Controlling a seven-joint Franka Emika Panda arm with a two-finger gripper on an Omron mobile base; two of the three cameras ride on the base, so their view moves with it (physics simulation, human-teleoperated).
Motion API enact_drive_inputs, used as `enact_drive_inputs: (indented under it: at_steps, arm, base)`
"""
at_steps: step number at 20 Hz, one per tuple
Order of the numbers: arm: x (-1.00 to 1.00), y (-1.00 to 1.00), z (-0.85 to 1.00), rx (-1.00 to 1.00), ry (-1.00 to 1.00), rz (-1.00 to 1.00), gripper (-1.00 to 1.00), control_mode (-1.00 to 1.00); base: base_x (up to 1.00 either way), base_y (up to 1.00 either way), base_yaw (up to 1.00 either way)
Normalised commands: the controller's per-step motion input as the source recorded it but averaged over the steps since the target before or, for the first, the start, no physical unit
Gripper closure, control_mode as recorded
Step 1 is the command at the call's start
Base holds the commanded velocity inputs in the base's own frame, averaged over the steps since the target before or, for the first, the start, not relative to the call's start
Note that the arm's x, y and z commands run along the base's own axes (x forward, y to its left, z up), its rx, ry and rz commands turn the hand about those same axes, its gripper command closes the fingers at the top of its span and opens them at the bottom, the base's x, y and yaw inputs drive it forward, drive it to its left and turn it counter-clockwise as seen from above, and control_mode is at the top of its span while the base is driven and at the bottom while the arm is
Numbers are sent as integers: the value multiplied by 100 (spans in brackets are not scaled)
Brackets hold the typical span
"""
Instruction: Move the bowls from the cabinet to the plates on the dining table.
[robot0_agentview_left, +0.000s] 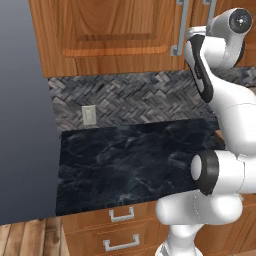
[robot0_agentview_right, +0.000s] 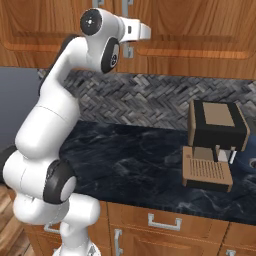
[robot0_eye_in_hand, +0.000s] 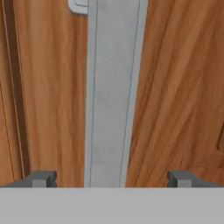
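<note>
Tool (robot0_eye_in_hand: 111, 178) spread wide, straddling cabinet (robot0_agentview_left: 107, 30) handle (robot0_eye_in_hand: 111, 92), gripping nothing yet. Looks stiff, slick metal; best grabbed mid-bar, squarely.

Both base views look forward and down from behind the arm — sharing counter (robot0_agentview_left: 130, 160) and cabinet (robot0_agentview_left: 110, 30); the hand view sits seemingly very close to a door handle (robot0_eye_in_hand: 111, 96).

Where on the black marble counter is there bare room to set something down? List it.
The black white-veined marble counter lies bare from the grey panel on the left across to the brown and black coffee machine. Backsplash behind, drawers in front. It is crowded only at that machine. Above, the open gripper straddles the grey metal bar handle of the shut wooden cabinet.
</note>
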Motion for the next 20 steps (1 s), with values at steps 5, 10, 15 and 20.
enact_drive_inputs:
  at_steps: [5, 10, 15, 20]
  arm:
    - [42, -20, 0, 0, 0, 0, -100, -100]
    - [45, -6, 0, 0, 0, 0, 100, -100]
    - [7, -2, 0, 0, -1, 0, 100, -100]
    - [-15, -11, 6, 0, -6, 0, 100, -100]
  base:
    - [0, 0, 0]
    - [0, 0, 0]
    - [0, 0, 0]
    - [0, 0, 0]
